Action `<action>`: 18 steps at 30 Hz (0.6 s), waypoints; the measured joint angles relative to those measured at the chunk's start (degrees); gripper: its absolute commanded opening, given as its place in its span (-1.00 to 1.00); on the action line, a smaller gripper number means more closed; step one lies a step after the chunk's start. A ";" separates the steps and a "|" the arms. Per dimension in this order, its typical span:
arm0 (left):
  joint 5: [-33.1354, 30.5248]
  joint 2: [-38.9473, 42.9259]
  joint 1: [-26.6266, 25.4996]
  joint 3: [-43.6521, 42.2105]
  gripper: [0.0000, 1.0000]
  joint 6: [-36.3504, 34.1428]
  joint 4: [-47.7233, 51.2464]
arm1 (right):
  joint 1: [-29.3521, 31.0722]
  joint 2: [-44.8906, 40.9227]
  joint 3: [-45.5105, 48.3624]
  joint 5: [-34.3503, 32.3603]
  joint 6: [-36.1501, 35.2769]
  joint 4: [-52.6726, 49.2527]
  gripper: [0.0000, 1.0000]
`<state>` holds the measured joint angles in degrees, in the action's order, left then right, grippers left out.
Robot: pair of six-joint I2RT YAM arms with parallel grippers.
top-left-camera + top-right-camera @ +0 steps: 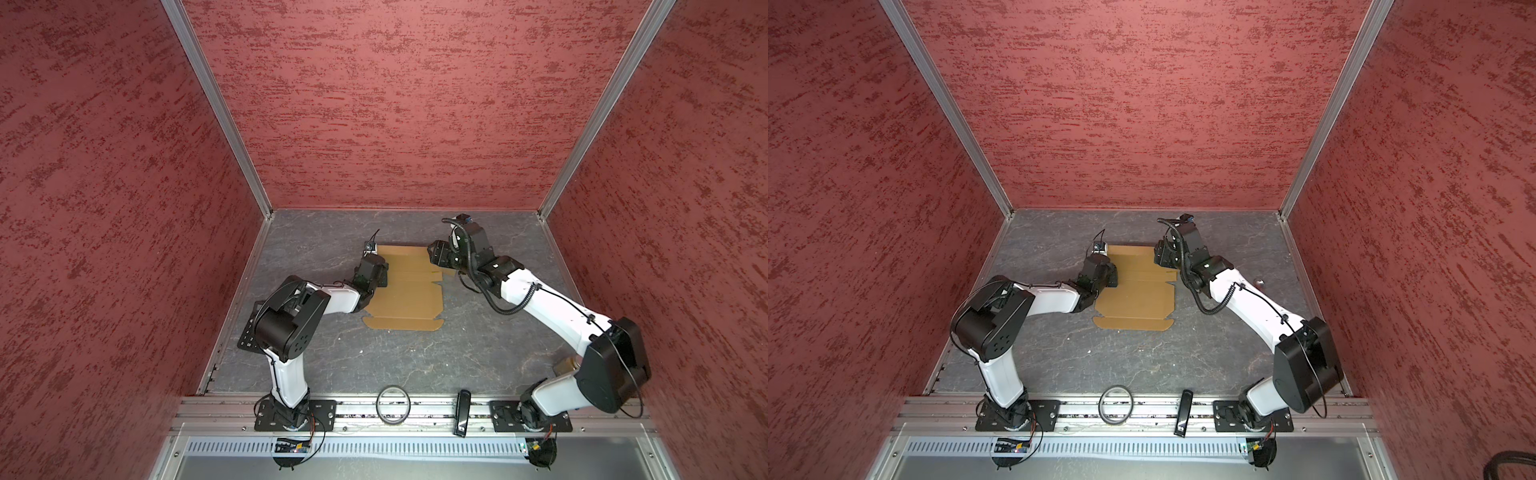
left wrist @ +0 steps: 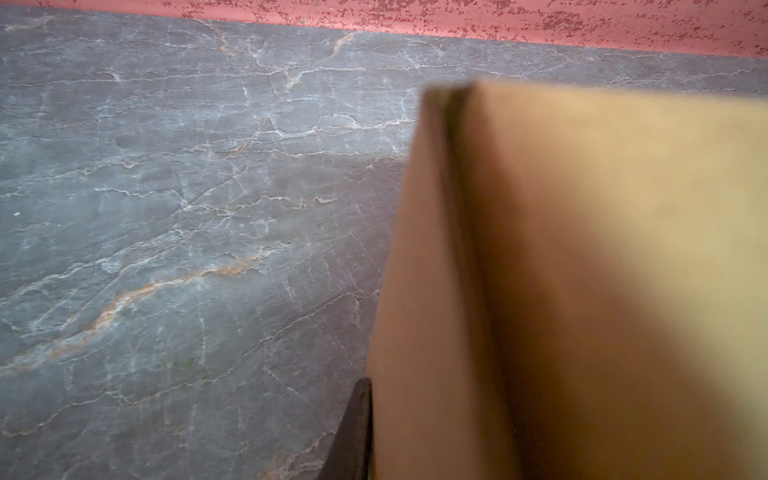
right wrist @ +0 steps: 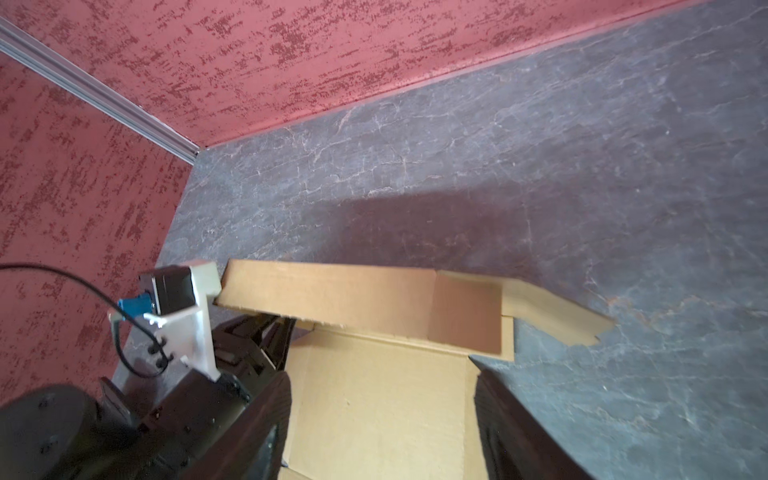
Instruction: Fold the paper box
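One paper box (image 1: 409,291) mid-frame, likely light and stiff: my left gripper (image 3: 277,330) pinches its raised flap, right gripper (image 3: 382,419) spread wide

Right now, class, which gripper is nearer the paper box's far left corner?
Left. The left gripper is at that corner of the paper box, cardboard between its fingers; the right gripper hangs open over the far right corner.
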<state>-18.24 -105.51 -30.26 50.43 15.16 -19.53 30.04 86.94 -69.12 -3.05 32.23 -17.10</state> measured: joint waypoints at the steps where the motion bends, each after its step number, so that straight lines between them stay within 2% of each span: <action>1: 0.02 0.00 -0.02 0.00 -0.75 -0.02 -0.04 | -0.13 0.92 -0.79 0.04 0.07 -0.09 0.42; 9: 0.33 0.00 0.00 -0.66 -0.75 -0.22 -1.14 | -1.68 6.60 -2.51 0.68 0.76 -1.03 0.41; 18: 0.50 0.00 0.02 -0.79 -0.75 -0.42 -1.46 | -1.81 7.85 -2.51 2.69 1.88 -1.25 0.35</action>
<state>-17.74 -105.51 -30.24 49.65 14.74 -20.99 28.23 94.78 -71.64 -0.36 34.11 -18.35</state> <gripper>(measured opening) 0.126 0.679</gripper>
